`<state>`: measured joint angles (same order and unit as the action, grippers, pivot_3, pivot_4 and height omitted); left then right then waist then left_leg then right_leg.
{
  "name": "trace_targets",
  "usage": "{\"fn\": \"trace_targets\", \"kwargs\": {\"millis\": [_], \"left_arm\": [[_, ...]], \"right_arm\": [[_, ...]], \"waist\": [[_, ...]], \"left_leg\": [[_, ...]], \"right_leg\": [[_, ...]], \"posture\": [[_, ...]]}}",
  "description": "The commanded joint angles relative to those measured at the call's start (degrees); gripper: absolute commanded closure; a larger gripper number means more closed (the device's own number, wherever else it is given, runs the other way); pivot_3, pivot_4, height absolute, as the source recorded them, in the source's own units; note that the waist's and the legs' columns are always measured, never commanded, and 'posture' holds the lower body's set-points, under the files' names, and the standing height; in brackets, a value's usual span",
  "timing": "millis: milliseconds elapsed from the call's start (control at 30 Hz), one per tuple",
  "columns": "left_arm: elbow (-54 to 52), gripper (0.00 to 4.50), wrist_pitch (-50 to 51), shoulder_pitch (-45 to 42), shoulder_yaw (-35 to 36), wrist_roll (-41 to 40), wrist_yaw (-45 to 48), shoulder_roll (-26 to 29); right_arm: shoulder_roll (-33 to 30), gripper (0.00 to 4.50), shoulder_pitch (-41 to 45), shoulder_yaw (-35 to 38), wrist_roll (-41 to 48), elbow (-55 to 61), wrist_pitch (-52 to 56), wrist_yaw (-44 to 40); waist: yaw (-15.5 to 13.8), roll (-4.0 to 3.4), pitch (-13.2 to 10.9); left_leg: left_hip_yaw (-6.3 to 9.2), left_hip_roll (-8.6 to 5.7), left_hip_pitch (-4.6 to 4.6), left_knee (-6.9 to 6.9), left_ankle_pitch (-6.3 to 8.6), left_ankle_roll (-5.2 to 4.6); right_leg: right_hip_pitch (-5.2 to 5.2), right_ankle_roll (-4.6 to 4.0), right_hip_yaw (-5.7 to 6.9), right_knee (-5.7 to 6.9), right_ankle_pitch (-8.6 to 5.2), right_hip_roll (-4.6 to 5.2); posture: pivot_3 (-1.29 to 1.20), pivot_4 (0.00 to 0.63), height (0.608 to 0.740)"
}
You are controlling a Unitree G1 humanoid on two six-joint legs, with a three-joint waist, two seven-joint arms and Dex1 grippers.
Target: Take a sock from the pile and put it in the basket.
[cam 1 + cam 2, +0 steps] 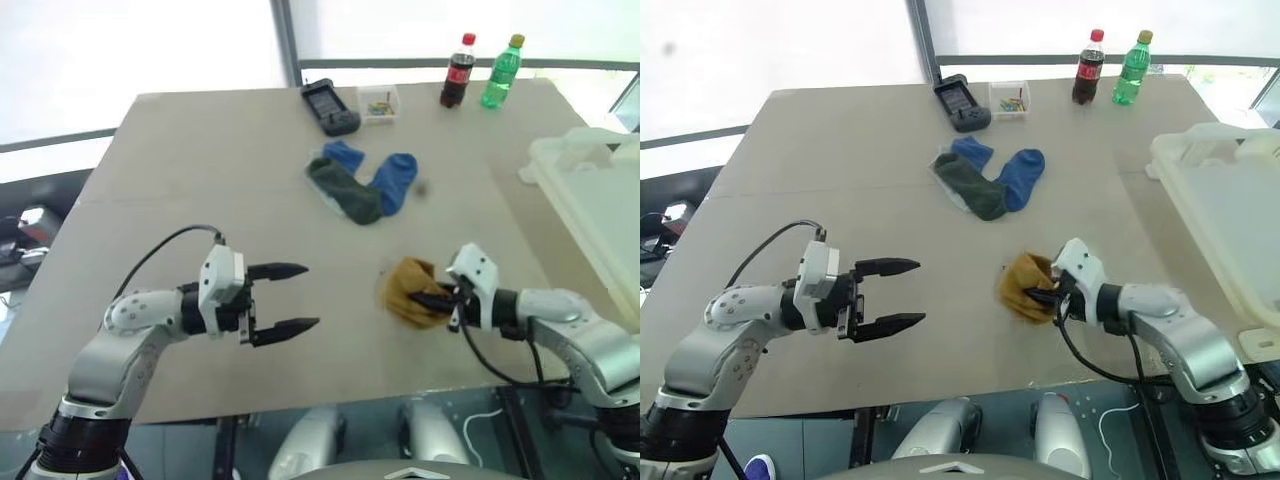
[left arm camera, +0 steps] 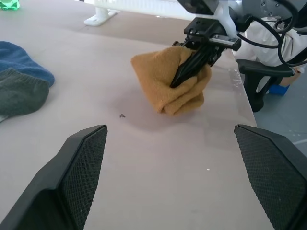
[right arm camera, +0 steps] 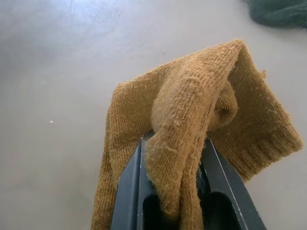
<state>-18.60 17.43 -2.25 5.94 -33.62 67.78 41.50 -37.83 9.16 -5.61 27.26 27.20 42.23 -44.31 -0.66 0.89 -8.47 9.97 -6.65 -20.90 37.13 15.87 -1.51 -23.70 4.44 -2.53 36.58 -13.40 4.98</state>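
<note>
Step in hand: the right gripper (image 1: 443, 298) has its two black fingers pinched on a fold of the mustard-yellow knitted ankle sock (image 1: 411, 291); the cloth bulges up between the jaws.
Where the sock is: at the near right part of the beige table top (image 1: 200, 170), well apart from the pile of blue and dark green socks (image 1: 362, 186) further back.
How to do it well: I think the sock must be lifted clear of the table first, then carried to the right over the rim of the large translucent whitish plastic basket (image 1: 590, 195), because its wall is high.
Left gripper (image 1: 285, 298): jaws wide open, holding nothing, hovering above the table.
Other things: a dark phone-like device (image 1: 329, 106), a small clear box (image 1: 379, 103), a cola bottle (image 1: 458, 71) and a green bottle (image 1: 502, 72) stand at the far edge.
In the way: nothing lies between sock and basket.
</note>
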Motion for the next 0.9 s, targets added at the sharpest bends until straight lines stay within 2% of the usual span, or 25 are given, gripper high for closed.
{"fn": "trace_targets", "kwargs": {"millis": [33,167,300,433,600,733,900], "left_arm": [[0.15,0.0,-1.6,-0.87,-0.57,0.31,-0.06,-0.81],[1.12,0.0,-1.85,-1.89,-1.09,0.49,-0.16,-1.51],[1.62,0.0,-1.55,-2.79,-1.62,0.52,-0.49,-2.07],[2.01,0.0,-1.73,-2.91,-1.63,0.42,-0.55,-2.6],[3.49,0.0,-2.81,-5.34,-1.45,-0.25,-0.32,-4.41],[3.84,0.0,-3.0,-7.86,-1.99,-0.44,-0.64,-6.11],[3.14,0.0,-0.4,-11.57,-1.56,-2.07,-3.54,-8.42]], "right_arm": [[1.15,4.49,-0.13,6.08,6.26,4.04,1.82,0.69],[2.7,4.49,0.37,15.54,14.73,4.69,4.13,2.8],[0.73,4.49,1.93,26.28,21.97,2.57,6.6,5.56],[-3.14,4.49,2.28,35.41,27.97,0.12,9.58,7.93],[-10.8,4.49,3.86,47.32,36.16,-7.14,17.69,14.79],[-15.68,4.49,5.82,49.75,35.31,-15.8,21.93,20.01],[-18.32,4.49,13.14,47.34,30.82,-31.1,23.99,25.82]], "waist": [[-0.09,-0.03,-0.03],[-0.17,-0.02,-0.04],[-0.2,-0.04,-0.05],[-0.19,-0.07,-0.07],[-0.23,-0.15,-0.12],[-0.22,-0.14,-0.12],[0.02,-0.16,-0.13]], "left_leg": [[0.0,0.0,-0.01,-0.01,0.0,0.0],[0.0,-0.01,-0.05,0.01,0.01,-0.02],[0.0,-0.04,-0.05,0.01,0.02,-0.03],[-0.01,-0.04,-0.06,0.0,0.02,-0.04],[-0.03,-0.03,-0.08,0.02,0.02,-0.05],[-0.05,-0.04,-0.1,0.05,0.02,-0.06],[-0.15,-0.02,-0.08,0.06,0.01,-0.06]], "right_leg": [[0.0,0.0,0.01,-0.02,0.0,0.01],[0.01,0.01,0.02,-0.04,0.01,0.01],[0.02,0.01,0.02,-0.04,0.01,0.01],[0.01,0.01,0.02,-0.06,0.01,0.02],[0.02,0.01,0.01,-0.07,0.01,0.07],[0.03,0.01,0.02,-0.07,0.01,0.09],[0.02,0.01,-0.06,-0.06,0.02,0.08]], "posture": [[0.0,0.15,0.74],[0.0,0.15,0.74],[0.0,0.15,0.74],[0.0,0.15,0.74],[0.0,0.15,0.74],[0.0,0.15,0.74],[0.0,0.15,0.74]]}}
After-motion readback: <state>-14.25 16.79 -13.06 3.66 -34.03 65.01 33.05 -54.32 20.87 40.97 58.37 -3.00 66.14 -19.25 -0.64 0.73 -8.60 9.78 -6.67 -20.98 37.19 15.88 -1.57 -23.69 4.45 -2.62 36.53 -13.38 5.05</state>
